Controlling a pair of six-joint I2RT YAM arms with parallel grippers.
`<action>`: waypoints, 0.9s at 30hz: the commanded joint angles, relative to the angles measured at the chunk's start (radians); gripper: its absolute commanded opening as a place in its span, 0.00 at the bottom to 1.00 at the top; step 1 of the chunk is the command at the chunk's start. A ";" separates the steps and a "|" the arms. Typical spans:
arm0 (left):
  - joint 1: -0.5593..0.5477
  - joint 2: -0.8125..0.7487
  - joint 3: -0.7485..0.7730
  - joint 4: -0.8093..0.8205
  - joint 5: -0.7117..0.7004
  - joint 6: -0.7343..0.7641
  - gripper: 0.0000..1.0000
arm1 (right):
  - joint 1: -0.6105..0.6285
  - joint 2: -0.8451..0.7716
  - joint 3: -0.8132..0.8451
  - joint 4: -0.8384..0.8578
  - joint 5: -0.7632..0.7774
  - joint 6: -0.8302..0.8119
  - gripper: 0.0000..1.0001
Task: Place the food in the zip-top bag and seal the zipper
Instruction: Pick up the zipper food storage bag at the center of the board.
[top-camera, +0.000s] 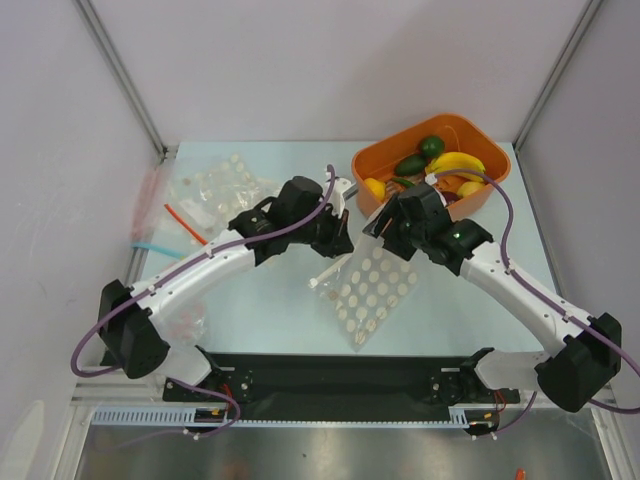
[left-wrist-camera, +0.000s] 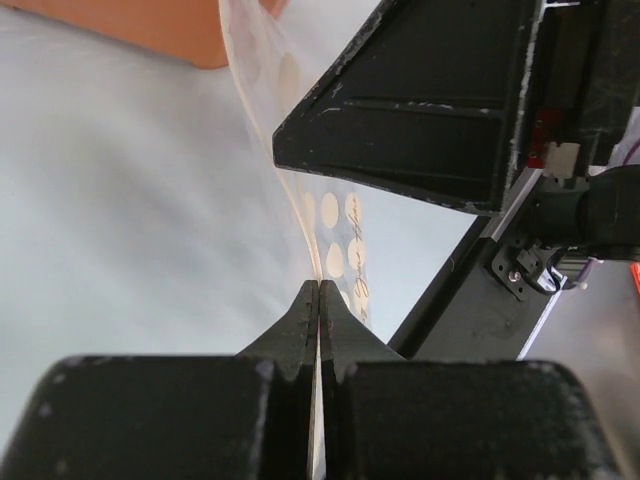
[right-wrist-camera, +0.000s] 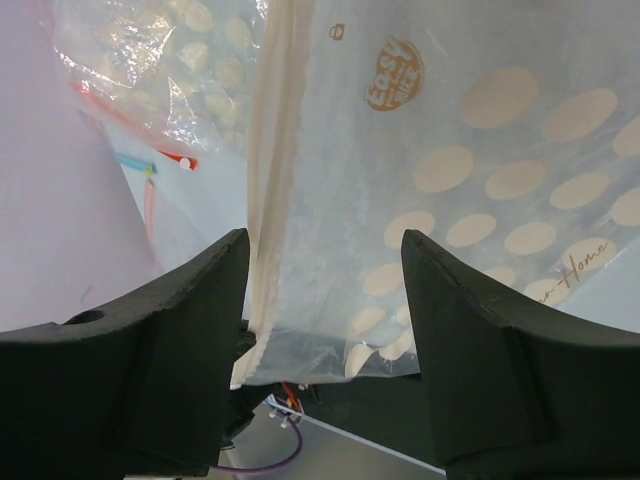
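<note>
bag (top-camera: 370, 292) — pinched by left hand (left-wrist-camera: 319, 300)

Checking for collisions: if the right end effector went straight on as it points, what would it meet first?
The zip-top bag: its edge hangs between the right end effector's open fingers, so it would likely push into that plastic first.

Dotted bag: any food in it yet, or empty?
Empty. The dotted bag looks flat and see-through, with only its dots showing. The food all sits in the orange basket.
</note>
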 joint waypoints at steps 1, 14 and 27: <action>-0.014 -0.043 -0.009 0.032 -0.020 -0.021 0.00 | 0.016 -0.006 0.024 0.033 0.042 0.026 0.66; -0.046 -0.046 0.016 0.035 -0.013 -0.010 0.00 | 0.026 -0.026 -0.008 0.085 0.008 0.020 0.65; -0.058 -0.046 0.074 -0.002 -0.017 0.018 0.00 | 0.027 -0.040 -0.010 0.117 -0.012 -0.018 0.08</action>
